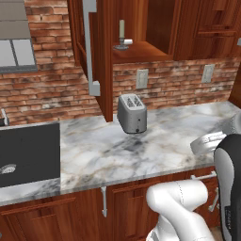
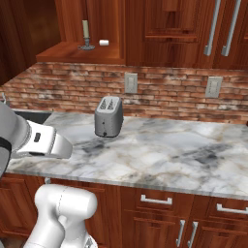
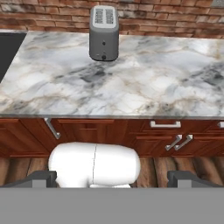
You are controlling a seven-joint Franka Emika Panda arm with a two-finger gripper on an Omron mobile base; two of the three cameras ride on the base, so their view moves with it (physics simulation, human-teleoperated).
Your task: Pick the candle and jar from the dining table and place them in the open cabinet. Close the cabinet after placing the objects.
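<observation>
Dark finger tips (image 3: 37, 178) stand far apart at the bottom of the hand view, so the gripper (image 3: 112, 179) is spread fully wide with nothing between its jaws. It looks down and forward over the front edge of a marble worktop (image 3: 144, 83), toward the reddish-brown base units (image 3: 109, 131) with their short silver handles (image 3: 165, 124).

On that worktop, near the brick wall (image 1: 174, 82), stands a silver toaster (image 3: 104, 33) with its two slots facing up. In the left base view a black sink (image 1: 28, 153) is set into the worktop well to the toaster's left.

Above the toaster hangs the cabinet (image 1: 101, 56), its door swung open with a long silver bar handle (image 1: 92, 44) on it. The candle (image 1: 122, 32) stands upright on the cabinet's inner shelf (image 1: 141, 51), pale stick in its dark metal holder; the right base view shows the same candle (image 2: 86, 35) set back from the shelf's front edge. Just beside it on the shelf lies a small white object (image 2: 103, 42), too small to identify.

Two wall outlets (image 2: 131, 83) are mounted on the brick behind the worktop.
</observation>
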